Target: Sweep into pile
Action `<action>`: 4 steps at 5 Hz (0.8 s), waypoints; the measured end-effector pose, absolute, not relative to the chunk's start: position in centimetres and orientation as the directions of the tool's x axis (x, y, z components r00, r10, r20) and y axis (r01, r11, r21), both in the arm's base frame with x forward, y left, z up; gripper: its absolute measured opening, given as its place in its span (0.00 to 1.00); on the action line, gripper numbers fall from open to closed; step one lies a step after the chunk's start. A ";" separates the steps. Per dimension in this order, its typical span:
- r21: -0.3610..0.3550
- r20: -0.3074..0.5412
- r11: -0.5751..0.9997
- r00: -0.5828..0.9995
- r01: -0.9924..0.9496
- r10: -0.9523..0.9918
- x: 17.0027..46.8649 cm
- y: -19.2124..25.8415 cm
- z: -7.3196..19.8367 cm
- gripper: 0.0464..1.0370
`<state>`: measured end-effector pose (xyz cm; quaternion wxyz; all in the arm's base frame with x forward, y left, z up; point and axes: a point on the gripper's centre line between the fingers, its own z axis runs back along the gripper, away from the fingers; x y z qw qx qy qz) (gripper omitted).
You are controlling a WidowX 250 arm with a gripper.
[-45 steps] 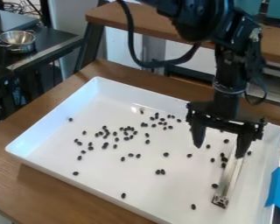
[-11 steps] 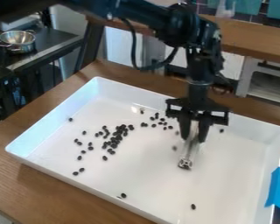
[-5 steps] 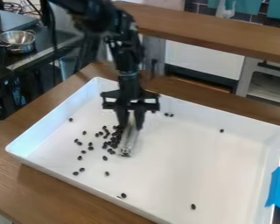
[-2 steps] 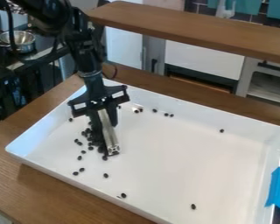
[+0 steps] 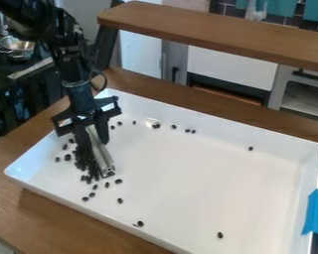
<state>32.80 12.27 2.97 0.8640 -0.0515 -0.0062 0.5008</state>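
Note:
At the left side of the white tray point(image 5: 208, 188), my gripper point(image 5: 92, 134) hangs down and is shut on a metal bar point(image 5: 101, 155). The bar's lower end rests on or just above the tray floor. Dark beans point(image 5: 87, 161) are crowded along the bar's left side, some partly hidden by it and the gripper. A few beans lie loose below the bar's end, and several sit along the back wall. Single beans are at the front, the lower right and the far right.
The tray's raised walls surround the work, with the left wall close beside the gripper. Blue tape point(image 5: 315, 213) is at the tray's right edge. Behind stand a raised wooden shelf point(image 5: 214, 34) and, upper left, a metal colander point(image 5: 17, 47).
From the right of the tray, my gripper has swept the bar leftward, most recently from mid-left toward the left wall. The beans beside it have shifted left and bunched closer.

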 end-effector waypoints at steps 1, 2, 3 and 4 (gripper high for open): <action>-0.105 -0.065 0.473 0.480 -0.875 0.875 32.6 11.7 3.9 0.30; -0.219 -0.074 0.540 0.566 -0.813 0.821 34.5 8.2 6.8 0.30; -0.280 -0.103 0.609 0.654 -0.742 0.750 36.7 3.0 9.4 0.30; -0.295 -0.109 0.670 0.721 -0.681 0.684 37.3 -1.7 10.2 0.30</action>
